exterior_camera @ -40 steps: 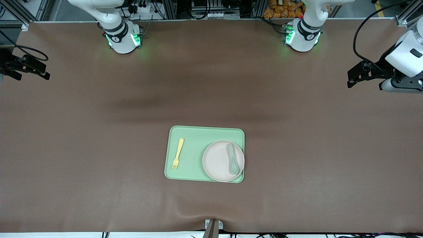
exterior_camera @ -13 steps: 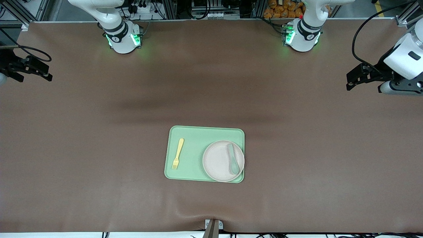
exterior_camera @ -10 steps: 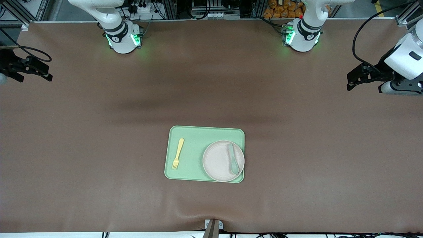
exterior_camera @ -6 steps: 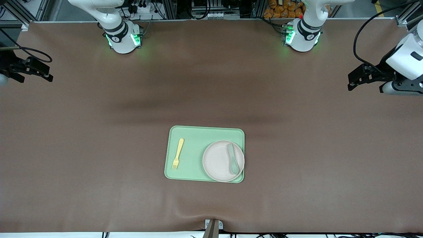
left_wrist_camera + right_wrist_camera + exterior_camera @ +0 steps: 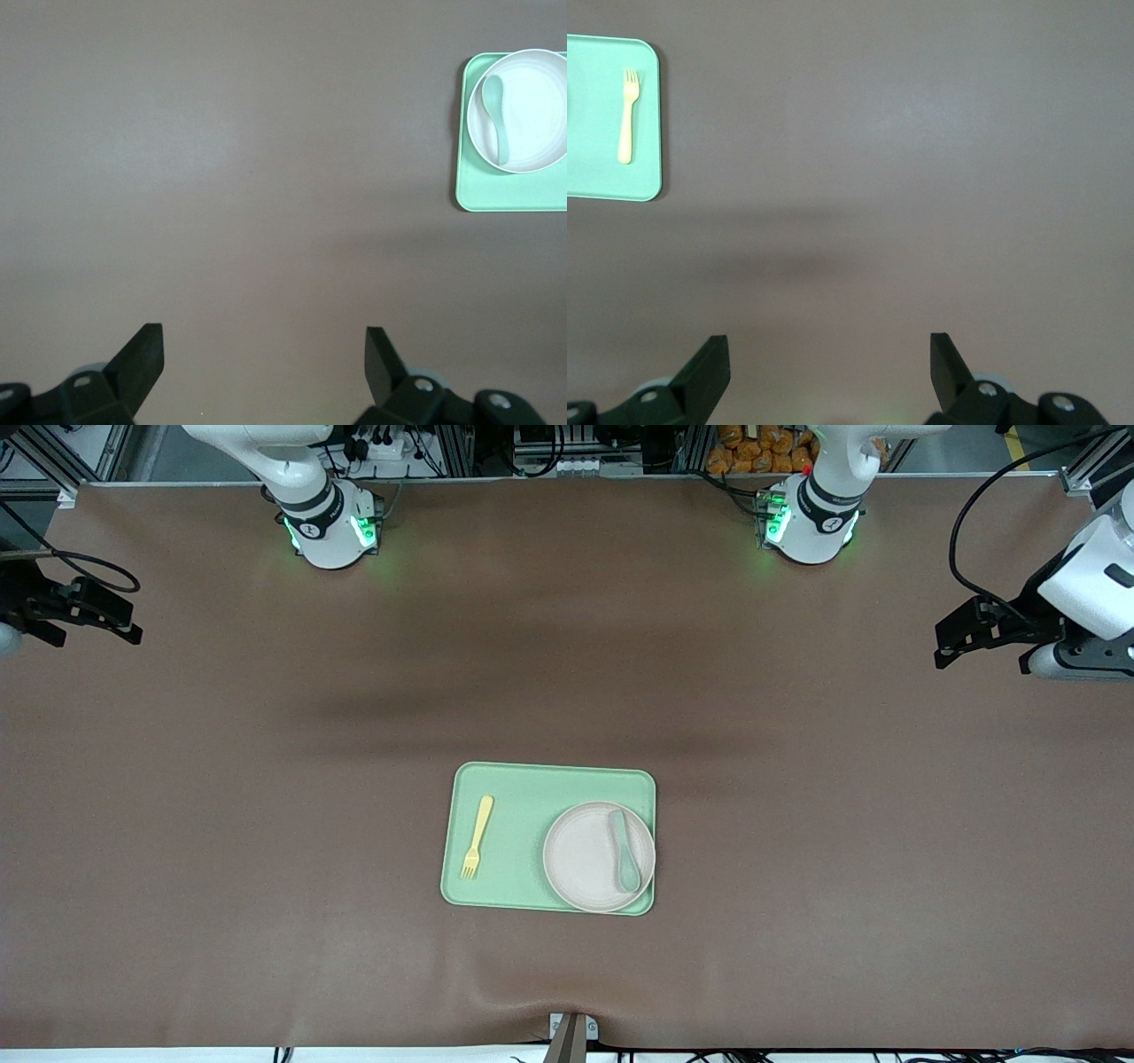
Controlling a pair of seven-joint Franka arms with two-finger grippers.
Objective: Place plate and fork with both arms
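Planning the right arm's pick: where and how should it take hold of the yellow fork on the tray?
Grip the fork at mid-handle, coming straight down with fingers across its width: it lies flat on the tray, slim, tines nearer the front camera, with bare tray around it.

**Both arms held out at the two ends, fingers wide open**

Your left arm reaches out to its own end of the bench, and the left gripper (image 5: 946,642) hangs in the air there with both fingers (image 5: 142,359) spread wide and nothing between them. Your right gripper (image 5: 128,624) hangs at the right arm's end, its fingers (image 5: 709,363) also wide apart and holding nothing.
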